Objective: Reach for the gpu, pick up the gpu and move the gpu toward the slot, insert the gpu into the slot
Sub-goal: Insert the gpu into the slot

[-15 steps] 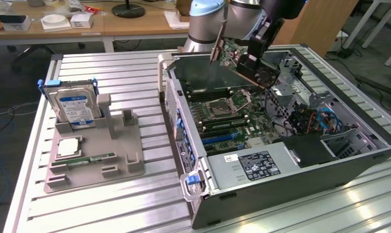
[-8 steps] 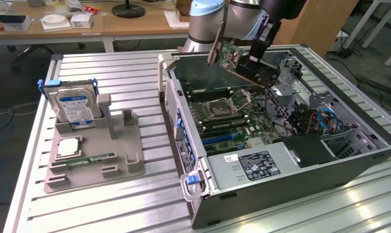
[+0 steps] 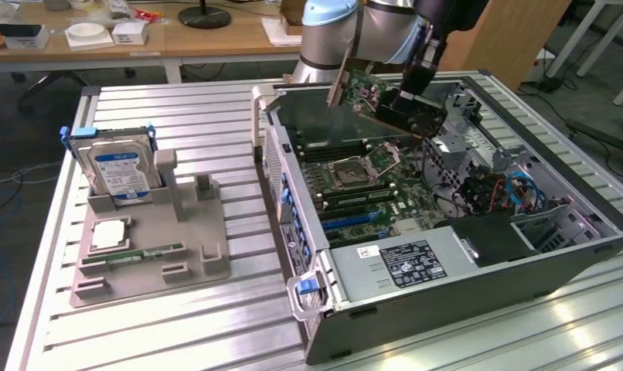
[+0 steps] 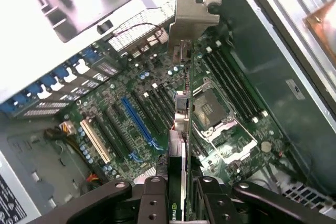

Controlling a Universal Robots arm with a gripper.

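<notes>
The open computer case [image 3: 435,255] lies on its side on the slatted table [image 3: 178,325], motherboard [image 3: 369,189] exposed. Above it, clear of the board, hangs the gpu [image 3: 365,94]: a thin green card with dark components, tilted in the exterior view and edge-on in the wrist view, its silver end bracket [image 4: 191,17] farthest from the gripper [image 4: 181,184]. The fingers [image 4: 156,198] are narrowed, clamping the card's edge.
</notes>
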